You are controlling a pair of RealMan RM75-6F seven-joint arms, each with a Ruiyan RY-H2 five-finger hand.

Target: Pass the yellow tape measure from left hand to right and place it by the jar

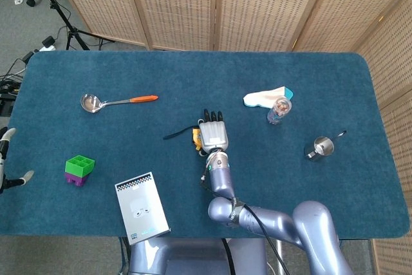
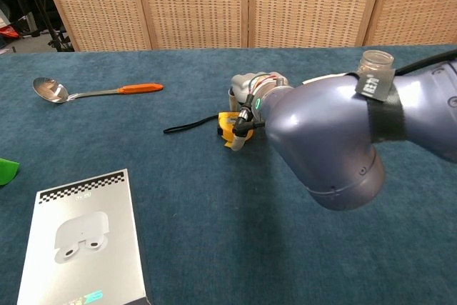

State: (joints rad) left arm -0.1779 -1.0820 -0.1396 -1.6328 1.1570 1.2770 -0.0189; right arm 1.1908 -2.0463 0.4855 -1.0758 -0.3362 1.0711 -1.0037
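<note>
Yellow tape measure (image 1: pixel 197 137) is seen near the centre of the blue worktop (image 1: pixel 193 88), its black wrist cord (image 1: pixel 172 136) trailed out toward the left of the frame. The right robot hand (image 1: pixel 214 134) is laid over the tape measure from the right, fingers pointed toward the top of the frame in the head view; in the chest view the case (image 2: pixel 228 126) is seen pressed against that robot hand (image 2: pixel 246 98), but whether it is actually gripped cannot be told. The left robot hand (image 1: pixel 8 159) is shown at the far left edge of the head view, off the worktop, with its fingers apart and nothing held.

The jar (image 1: pixel 279 109) is placed well to the right of the tape measure, just below a white and teal cloth (image 1: pixel 266 97). A small metal cup (image 1: pixel 319 147) is seen further right. In the left half of the frame, a ladle (image 1: pixel 116 102) with an orange handle is laid at the upper left, a green and purple block (image 1: pixel 79 170) at the lower left, and a white box (image 1: pixel 141 205) at the near edge.
</note>
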